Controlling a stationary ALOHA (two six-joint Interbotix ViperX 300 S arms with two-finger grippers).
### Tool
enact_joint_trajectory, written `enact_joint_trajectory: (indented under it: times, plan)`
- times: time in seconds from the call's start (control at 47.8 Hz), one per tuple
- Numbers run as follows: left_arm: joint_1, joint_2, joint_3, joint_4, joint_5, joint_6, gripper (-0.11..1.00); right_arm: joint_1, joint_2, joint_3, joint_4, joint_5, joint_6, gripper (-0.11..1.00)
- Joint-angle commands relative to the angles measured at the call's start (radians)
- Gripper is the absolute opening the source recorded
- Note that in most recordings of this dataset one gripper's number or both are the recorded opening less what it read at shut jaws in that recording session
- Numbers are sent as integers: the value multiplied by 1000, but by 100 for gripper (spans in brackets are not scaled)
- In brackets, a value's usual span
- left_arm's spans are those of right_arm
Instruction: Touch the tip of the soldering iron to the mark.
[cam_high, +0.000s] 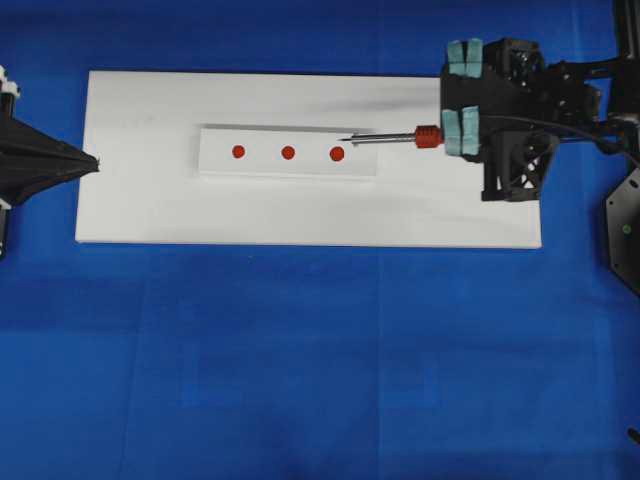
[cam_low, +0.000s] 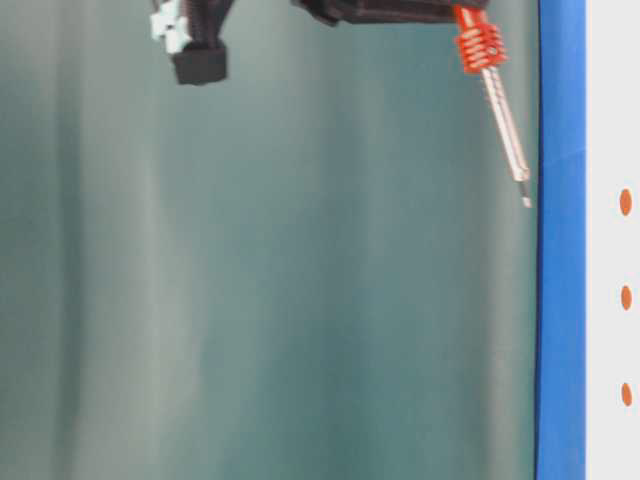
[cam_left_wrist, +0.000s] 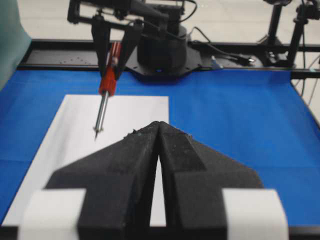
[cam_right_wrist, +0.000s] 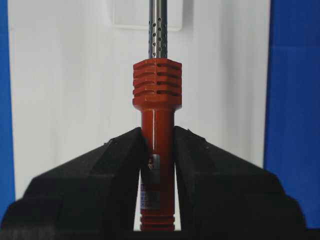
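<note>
Red-orange ribbed handle, silver perforated shaft, thin dark tip — the soldering iron (cam_high: 385, 138) is clamped by its handle between the jaws of the right gripper (cam_right_wrist: 157, 150). From overhead the iron lies pointing left, its tip over the right end of the small white strip (cam_high: 288, 151), just above and to the right of the rightmost red mark (cam_high: 337, 154). In the table-level view the tip hangs clear of the surface, the shaft slanted toward the board. Two further red marks (cam_high: 263, 152) sit in line to the left, well apart from the tip. White board (cam_high: 150, 210) beneath, on blue cloth (cam_high: 320, 360). Left gripper (cam_left_wrist: 158, 131) — jaws pressed together, holding nothing, at the board's left edge.
</note>
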Motion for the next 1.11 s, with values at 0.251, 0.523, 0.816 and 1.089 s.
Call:
enact_joint_trajectory:
  times: [0.251,0.523,0.816,1.089]
  plan:
    - [0,3,-12,2,-9,0,0,0,92,35,11,-107,-2,6]
    - [0,3,-11,2,-12,-2,0,-6,137,35,11,-132,-2,6]
    - [-2,5,-11,2,-12,-2,0,-21,143,37,11,-132,-2,6]
    - [0,3,-11,2,-14,-2,0,-21,147,37,11,-129,-2,6]
